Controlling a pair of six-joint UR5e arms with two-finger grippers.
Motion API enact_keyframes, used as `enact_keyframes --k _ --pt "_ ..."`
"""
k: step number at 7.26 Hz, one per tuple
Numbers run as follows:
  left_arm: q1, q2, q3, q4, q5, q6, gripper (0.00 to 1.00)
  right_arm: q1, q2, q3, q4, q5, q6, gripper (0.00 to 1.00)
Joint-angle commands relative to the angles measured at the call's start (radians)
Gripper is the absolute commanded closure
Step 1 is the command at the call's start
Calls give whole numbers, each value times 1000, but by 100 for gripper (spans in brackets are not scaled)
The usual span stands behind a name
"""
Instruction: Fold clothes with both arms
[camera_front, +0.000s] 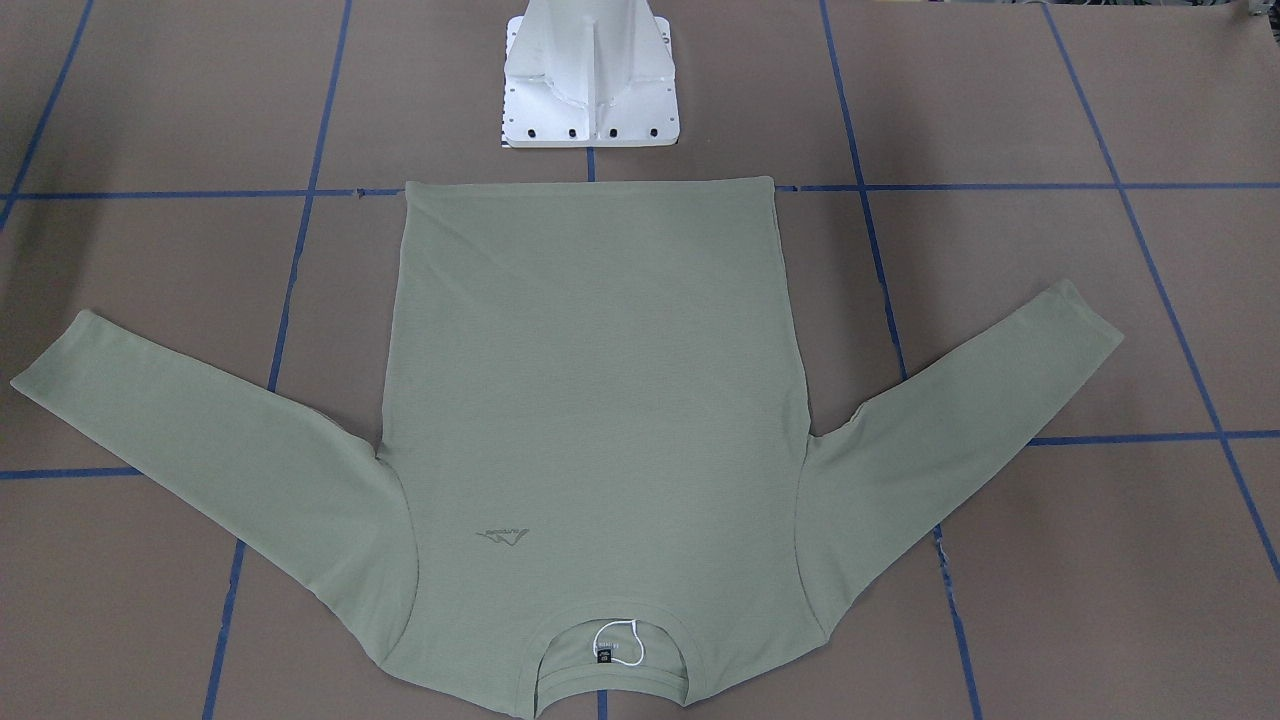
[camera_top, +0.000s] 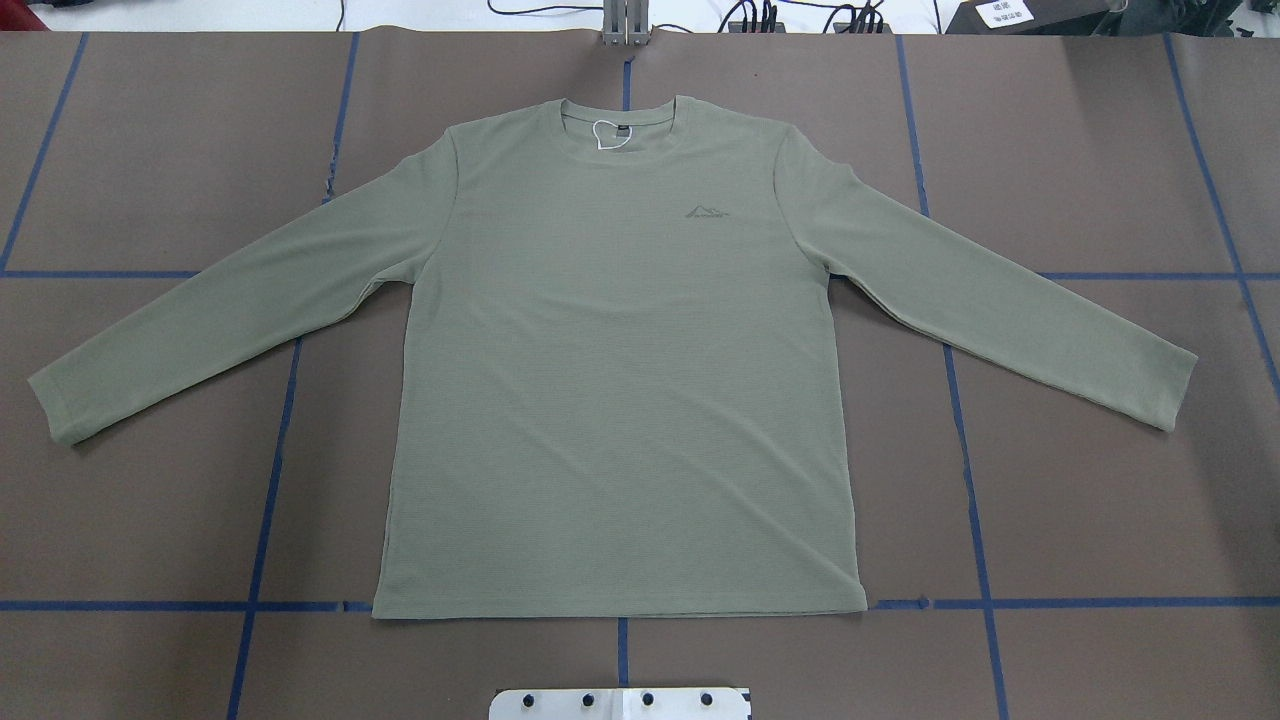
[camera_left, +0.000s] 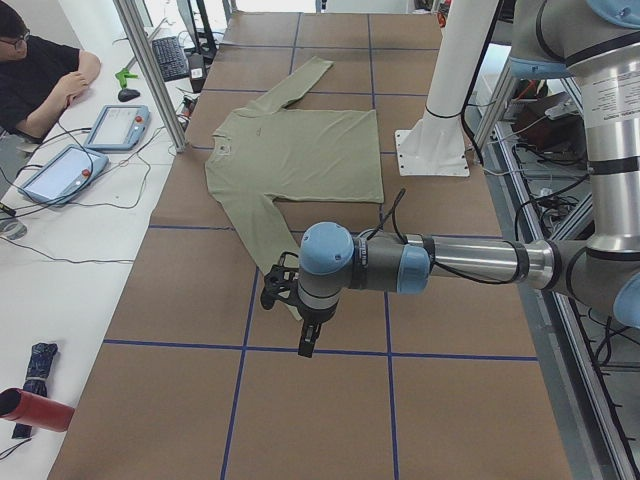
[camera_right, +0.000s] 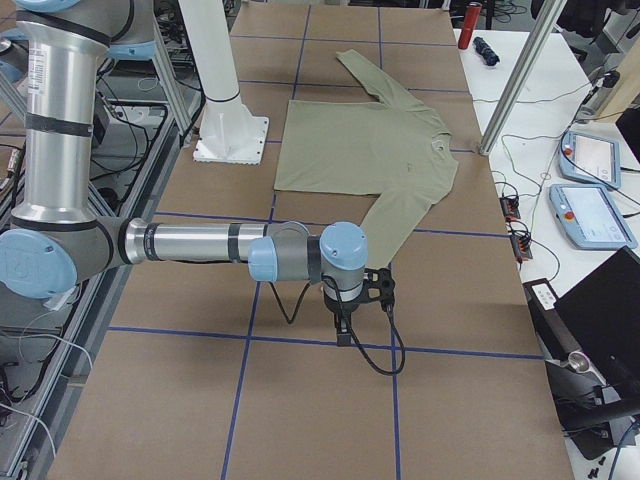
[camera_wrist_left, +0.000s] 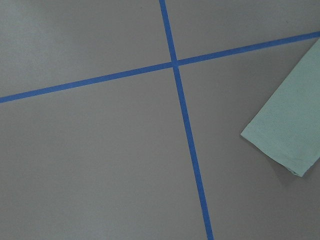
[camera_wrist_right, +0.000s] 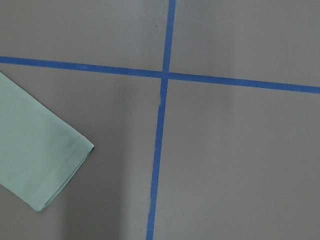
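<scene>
The pale sage-green shirt (camera_top: 620, 380) lies flat and face up on the brown table, both sleeves spread out at an angle, neck away from the robot's base. In the exterior front-facing view the shirt (camera_front: 600, 380) has its hem near the pedestal. My left gripper (camera_left: 305, 335) hangs above the table beyond the end of the near sleeve; its wrist view shows that cuff (camera_wrist_left: 290, 130). Beyond the other sleeve's end hovers my right gripper (camera_right: 345, 325), and its camera sees that cuff (camera_wrist_right: 35, 150). Both grippers show only in the side views, so I cannot tell whether they are open or shut.
The white pedestal base (camera_front: 590, 80) stands just behind the hem. Blue tape lines (camera_top: 960, 400) grid the table. A person (camera_left: 40, 70) sits at a side bench with tablets (camera_left: 115, 127); a metal post (camera_left: 155, 75) stands at the table's edge.
</scene>
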Motion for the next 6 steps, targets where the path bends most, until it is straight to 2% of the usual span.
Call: enact_keyframes --k 1,3,5,6 --pt "0 0 -5 0 -2 3 0 0 0 -1 0 0 0 0" --pt "2 -5 -34 -3 -3 3 0 -12 3 6 5 0 -5 0" --pt "2 -34 -34 -6 -9 -8 0 -67 17 -2 56 -8 33 0" --pt "0 -40 -34 -8 -12 -9 0 -93 17 -28 162 -5 125 0"
